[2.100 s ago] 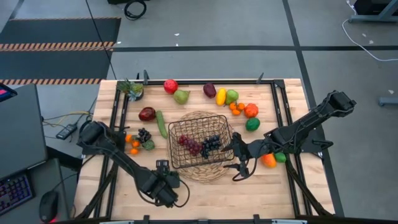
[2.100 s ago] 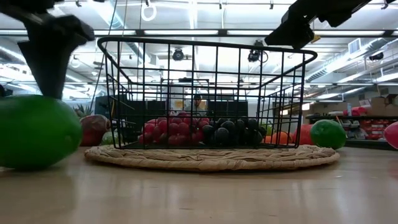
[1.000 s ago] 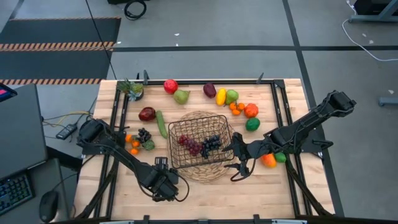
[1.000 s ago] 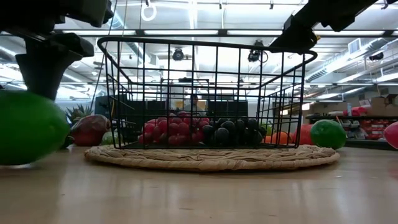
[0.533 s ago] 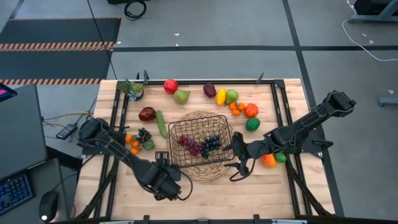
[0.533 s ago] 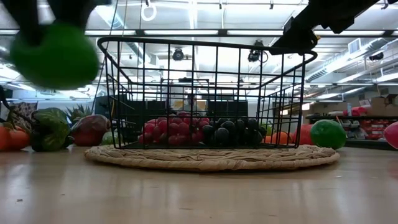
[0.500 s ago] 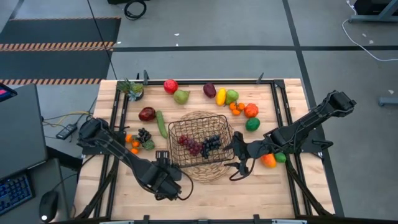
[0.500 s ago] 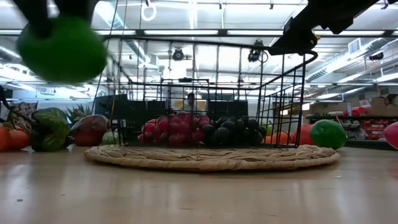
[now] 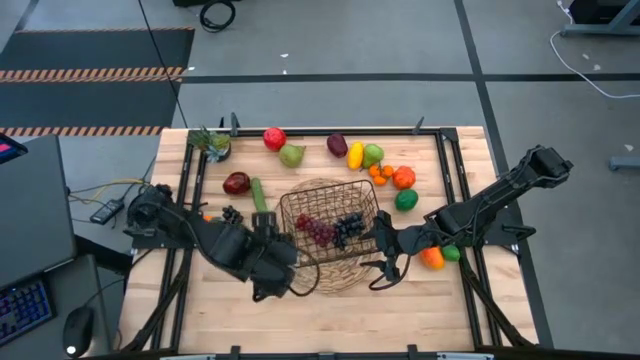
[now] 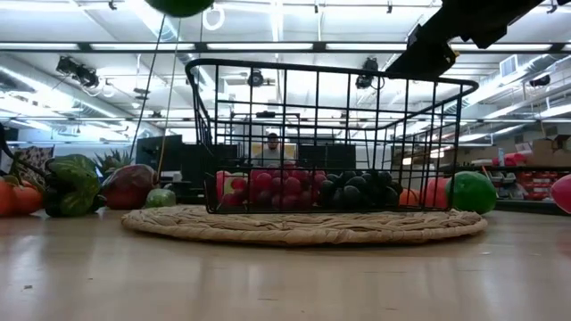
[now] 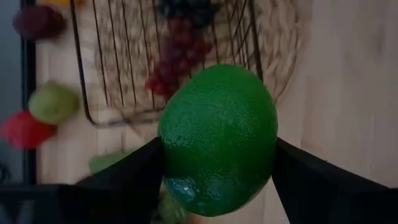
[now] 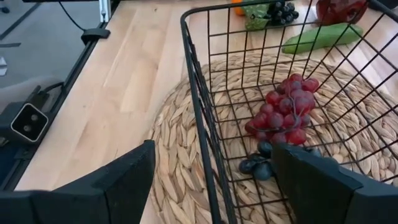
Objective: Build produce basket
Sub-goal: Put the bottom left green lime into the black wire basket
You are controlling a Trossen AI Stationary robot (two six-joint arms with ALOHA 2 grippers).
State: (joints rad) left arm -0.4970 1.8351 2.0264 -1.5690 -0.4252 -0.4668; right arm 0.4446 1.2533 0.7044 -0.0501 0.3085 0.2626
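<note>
The left gripper (image 11: pixel 217 155) clamps a round, dimpled green toy lime (image 11: pixel 217 140) just beside the black wire-mesh basket (image 9: pixel 329 223), which holds red and dark grape bunches. The right gripper (image 9: pixel 381 272), fingers spread and empty, waits at the basket's opposite side.

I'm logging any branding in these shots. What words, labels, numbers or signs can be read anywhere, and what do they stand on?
None can be read in any view.
The basket, woven mat and green fruit in the left pincer carry no lettering.
Shelves and boxes in the room behind the table: any markings are too small to read.
</note>
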